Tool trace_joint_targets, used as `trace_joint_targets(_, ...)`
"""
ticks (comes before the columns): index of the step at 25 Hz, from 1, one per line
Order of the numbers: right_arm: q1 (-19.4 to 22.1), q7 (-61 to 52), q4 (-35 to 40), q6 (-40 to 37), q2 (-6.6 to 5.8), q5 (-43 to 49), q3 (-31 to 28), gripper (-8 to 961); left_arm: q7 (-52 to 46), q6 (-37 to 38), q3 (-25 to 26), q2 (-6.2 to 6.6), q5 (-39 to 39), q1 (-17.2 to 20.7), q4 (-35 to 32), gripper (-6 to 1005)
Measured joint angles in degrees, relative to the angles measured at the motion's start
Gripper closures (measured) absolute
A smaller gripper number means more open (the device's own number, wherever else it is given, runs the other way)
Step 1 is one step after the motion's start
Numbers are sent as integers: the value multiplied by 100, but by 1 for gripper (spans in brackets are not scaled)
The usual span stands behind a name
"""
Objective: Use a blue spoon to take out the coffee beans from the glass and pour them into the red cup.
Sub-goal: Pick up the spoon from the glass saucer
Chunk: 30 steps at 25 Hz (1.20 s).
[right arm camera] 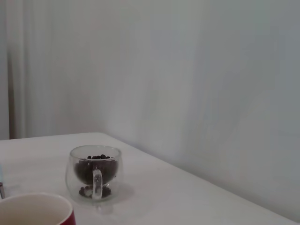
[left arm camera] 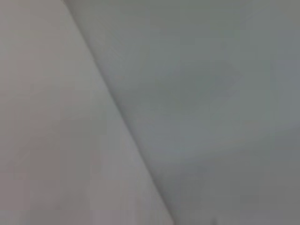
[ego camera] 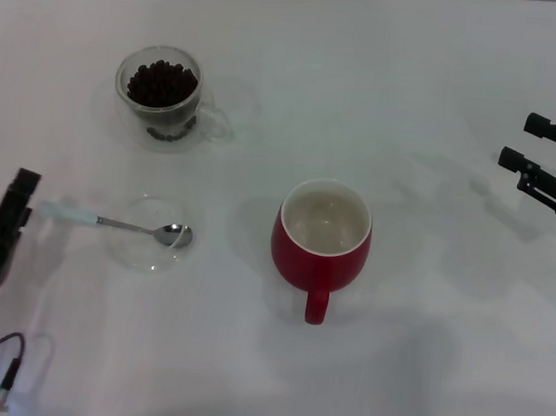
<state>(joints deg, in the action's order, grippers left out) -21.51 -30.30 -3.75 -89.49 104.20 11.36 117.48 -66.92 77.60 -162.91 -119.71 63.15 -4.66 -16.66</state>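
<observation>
Pale-blue spoon (ego camera: 119,223) is lying propped on a saucer (ego camera: 151,234) just beside my left claw (ego camera: 12,208), which is empty, its finger state unclear; right claw (ego camera: 542,152) is idling open, well apart.

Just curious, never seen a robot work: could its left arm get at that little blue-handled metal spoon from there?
Probably yes. The pale blue-handled metal spoon lies on a clear glass saucer, handle toward the left gripper, nothing between.

L arm low at counter's left edge, its gripper (ego camera: 17,199) pointing inward; finger state unclear. R gripper (ego camera: 542,161) at right edge, jaws apart, holding nothing.
</observation>
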Motion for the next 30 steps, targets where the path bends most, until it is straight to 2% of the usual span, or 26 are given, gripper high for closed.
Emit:
trace_joint_targets(6,-20,44,4,22,-12,-2,-4,408,-136,-259,-4,1,-132,-159,-9,127)
trace_joint_targets(8,-22,57,5,24,-12,-3,-5,408,-301,-476,-5,1,-319,-351,-11,126)
trace_joint_targets(13,-20,57,7,71,30,-3,-6,408,-262,-537,-4,-1,-478,-430,-10,126)
trace_joint_targets(30,42,39,6,117,65,-11,-6,409,273,-403,-4,-22,-533,-132,-241,142)
